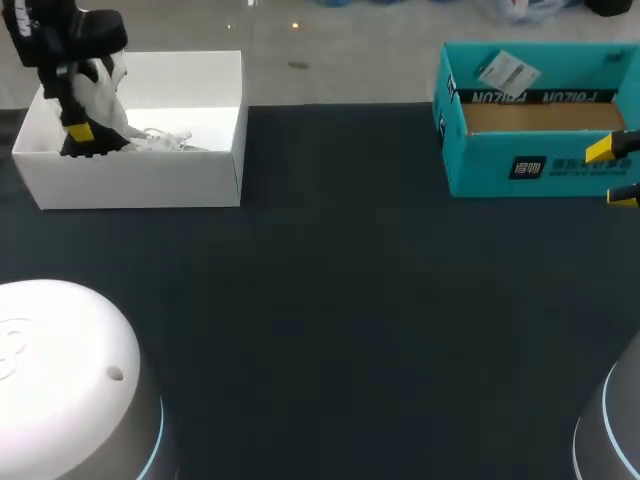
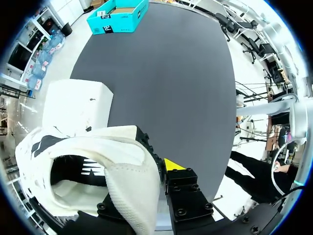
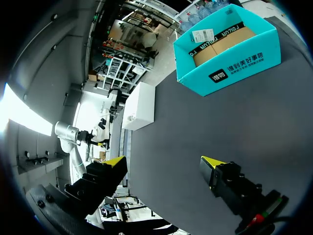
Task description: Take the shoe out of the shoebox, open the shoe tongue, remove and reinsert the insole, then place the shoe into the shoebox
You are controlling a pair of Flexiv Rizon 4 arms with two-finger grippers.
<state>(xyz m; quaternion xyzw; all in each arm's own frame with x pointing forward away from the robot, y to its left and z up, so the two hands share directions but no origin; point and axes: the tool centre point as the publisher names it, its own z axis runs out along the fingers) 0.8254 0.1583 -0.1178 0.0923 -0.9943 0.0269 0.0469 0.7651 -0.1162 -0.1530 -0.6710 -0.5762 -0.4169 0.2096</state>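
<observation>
Holding the white-and-black mesh shoe (image 2: 98,161) at the open white cardboard shoebox's (image 1: 140,180) left end, with left claw (image 1: 78,130) clamped on its collar, right claw (image 1: 615,174) spread, idle beside teal cardboard box (image 1: 530,165).

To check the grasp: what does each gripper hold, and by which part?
Left gripper holds the white shoe by its upper at the opening's edge; right gripper holds nothing.

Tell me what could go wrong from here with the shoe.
1. The left gripper seems to pinch only the shoe's soft collar edge, so the shoe may slip or swing.
2. The shoe hangs close to the white box's walls; it could catch one and drag the box.
3. The right gripper is open by the teal box, too far to steady anything.
</observation>
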